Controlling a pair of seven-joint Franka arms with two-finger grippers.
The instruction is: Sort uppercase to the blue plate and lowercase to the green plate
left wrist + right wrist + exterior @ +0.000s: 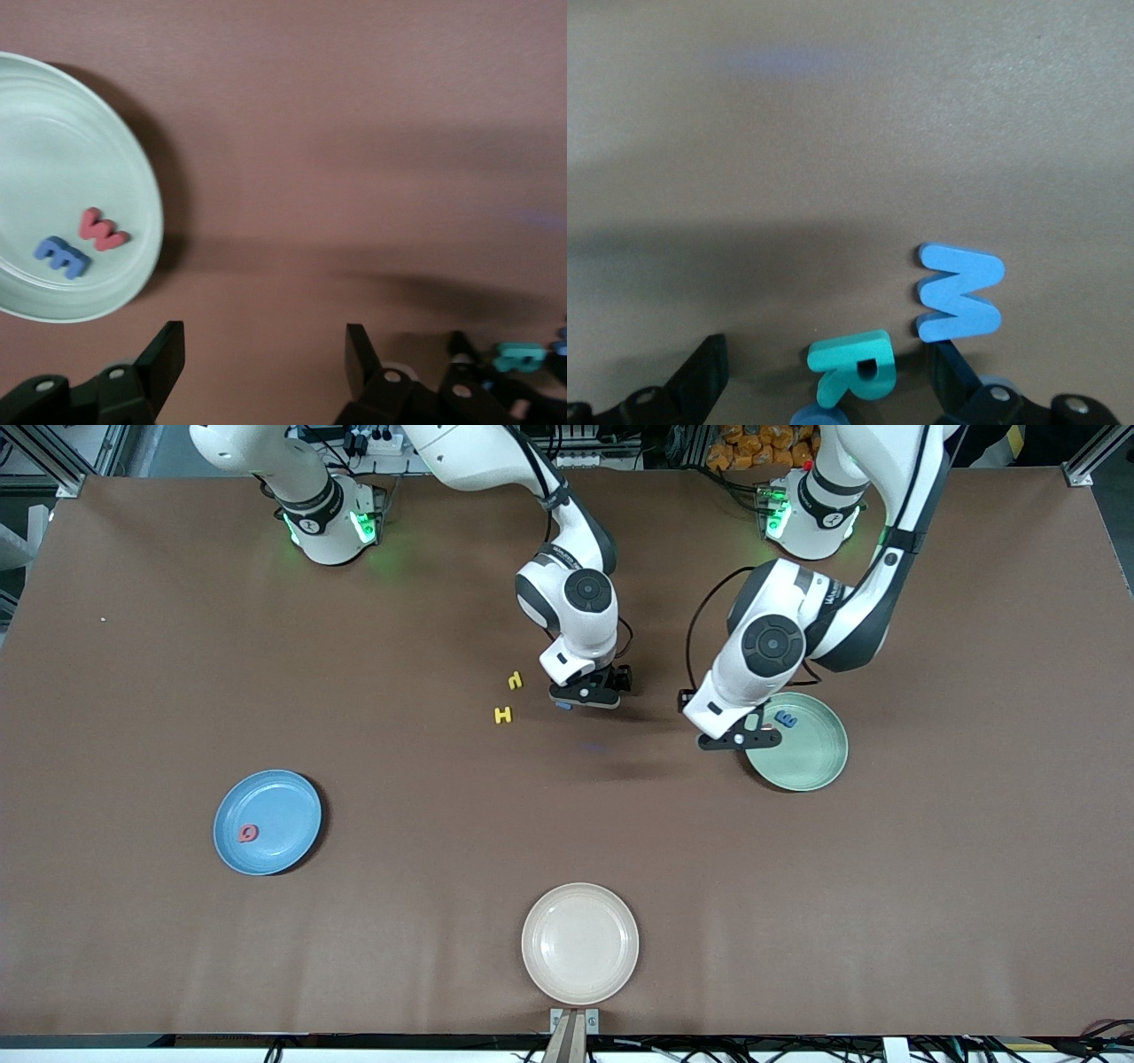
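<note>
**Crowded letters under right pincer risk a wrong pick**

Brown worktop (177, 691). Sky-blue plate (283, 841), lower left of front view, holds red Q (249, 833). Mint-green plate (811, 766), centre-right, holds blue E (62, 257) and red w (103, 230).

Left pincer (264, 354) open, empty, over that plate's rim. Right pincer (824, 376) open, holding nothing, straddling teal foam R (852, 365), blue foam M (959, 293) beside one finger: closing could nudge or catch both.

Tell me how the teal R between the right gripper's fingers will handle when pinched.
The teal R looks like thick foam, so probably light and slightly squashy. It lies flat, unlikely to roll. The open right gripper straddles it; the blue M beside could get nudged.
</note>
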